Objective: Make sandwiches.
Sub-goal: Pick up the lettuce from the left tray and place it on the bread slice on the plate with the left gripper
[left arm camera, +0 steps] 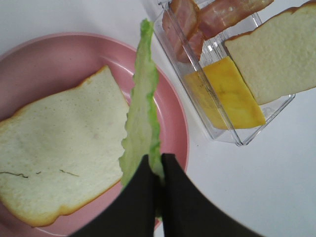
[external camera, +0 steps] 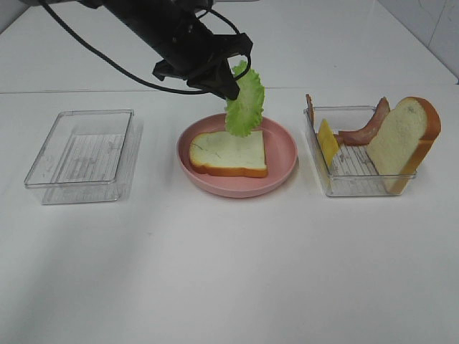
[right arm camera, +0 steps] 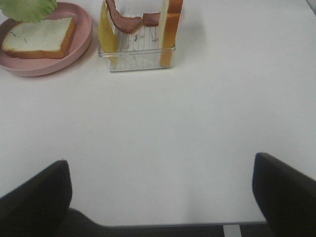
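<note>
my fingers (left arm camera: 138,205) matt black; lettuce leaf (left arm camera: 143,113) matt, ruffled; plate (left arm camera: 59,54) smooth pink plastic; tray (external camera: 358,184) clear glossy plastic

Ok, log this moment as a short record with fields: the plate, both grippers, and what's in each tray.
plate: pink plate holds one bread slice, lying flat
left gripper: shut on the lettuce leaf, hanging above the plate
right gripper: open, holding nothing, over bare table
right tray: cheese slice, bacon strips, second bread slice, the cheese and bread standing on edge
left tray: nothing in it
</note>
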Controlling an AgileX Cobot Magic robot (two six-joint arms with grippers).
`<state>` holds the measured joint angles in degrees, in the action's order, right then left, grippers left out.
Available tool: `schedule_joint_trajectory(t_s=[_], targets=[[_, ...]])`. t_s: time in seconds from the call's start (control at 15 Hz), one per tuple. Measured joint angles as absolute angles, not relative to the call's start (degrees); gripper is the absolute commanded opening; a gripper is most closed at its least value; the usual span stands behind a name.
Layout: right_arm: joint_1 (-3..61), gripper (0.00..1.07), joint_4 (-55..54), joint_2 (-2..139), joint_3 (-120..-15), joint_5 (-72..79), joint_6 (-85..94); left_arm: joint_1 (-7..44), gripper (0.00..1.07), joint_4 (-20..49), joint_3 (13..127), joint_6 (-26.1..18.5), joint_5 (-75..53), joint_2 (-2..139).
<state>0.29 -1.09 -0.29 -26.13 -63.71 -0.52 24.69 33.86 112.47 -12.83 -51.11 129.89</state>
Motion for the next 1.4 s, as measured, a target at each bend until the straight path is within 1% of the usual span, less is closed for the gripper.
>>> schedule_joint_trajectory(t_s=[0.07,0.33,0.87,1.0,1.07,1.13,1.4], targets=[[0.29,0.96,-1.09,-0.29,-26.13,-63.71,-0.52,24.75,0.00,35.92,112.47,-12.83,-50.82,131.49],[0.29,0.96,-1.09,-0.29,-26.13,-63.71,-0.52,24.75,0.00,40.57,112.47,-12.89,-50.76,134.19],[0.29,0.96,-1.09,-0.29,-26.13,-63.71,-0.52,24.75,0.00,41.20,112.76,-12.66,-50.88,137.45],[0.29,0.96,-1.09,-0.29,-26.13,-63.71,-0.52,24.75,0.00,39.94,112.76,-11.17,-50.36,137.45],[0.29,0.96,-1.09,-0.29,-26.13,-63.71,-0.52,24.75,0.00,38.90,112.76,-8.77,-49.56,137.45],[0.29,0.96,-1.09,-0.29,-26.13,-63.71,-0.52,24.75,0.00,38.73,112.76,-7.62,-48.93,137.45],[0.29,0.96,-1.09,-0.29,-26.13,-63.71,-0.52,24.75,0.00,38.73,112.76,-4.76,-48.87,136.54]])
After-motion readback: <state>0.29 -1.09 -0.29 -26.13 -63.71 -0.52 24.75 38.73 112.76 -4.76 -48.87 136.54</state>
